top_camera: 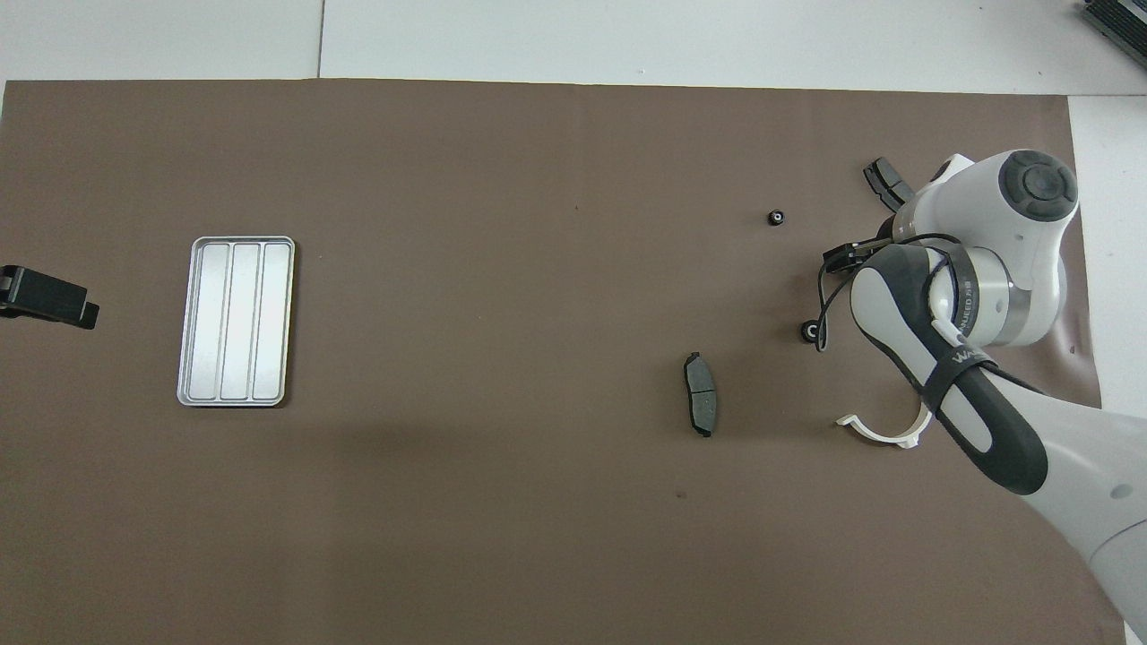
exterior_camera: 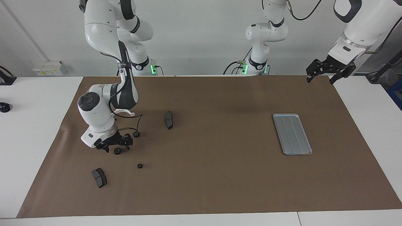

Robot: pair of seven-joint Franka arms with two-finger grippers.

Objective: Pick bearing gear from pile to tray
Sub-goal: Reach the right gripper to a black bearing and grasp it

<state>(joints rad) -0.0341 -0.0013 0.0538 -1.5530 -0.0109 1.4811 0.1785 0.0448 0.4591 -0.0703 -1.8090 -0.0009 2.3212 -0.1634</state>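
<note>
The pile lies at the right arm's end of the mat: three tiny black rings [exterior_camera: 117,151] [exterior_camera: 136,134] [exterior_camera: 140,165], two dark grey brake pads [exterior_camera: 169,120] [exterior_camera: 99,177] and a white half-ring bracket [exterior_camera: 123,111] partly hidden by the arm. My right gripper [exterior_camera: 116,147] is low over the mat and open, with one ring between its fingers. In the overhead view the wrist hides that ring, and only one finger [top_camera: 840,258] shows. The silver tray [exterior_camera: 292,135] [top_camera: 236,321] lies empty toward the left arm's end. My left gripper [exterior_camera: 323,75] [top_camera: 47,297] waits open and raised.
In the overhead view two rings [top_camera: 777,216] [top_camera: 808,331], the brake pads [top_camera: 701,406] [top_camera: 887,182] and the bracket [top_camera: 883,432] show around the right arm. A brown mat [exterior_camera: 213,175] covers the table between pile and tray.
</note>
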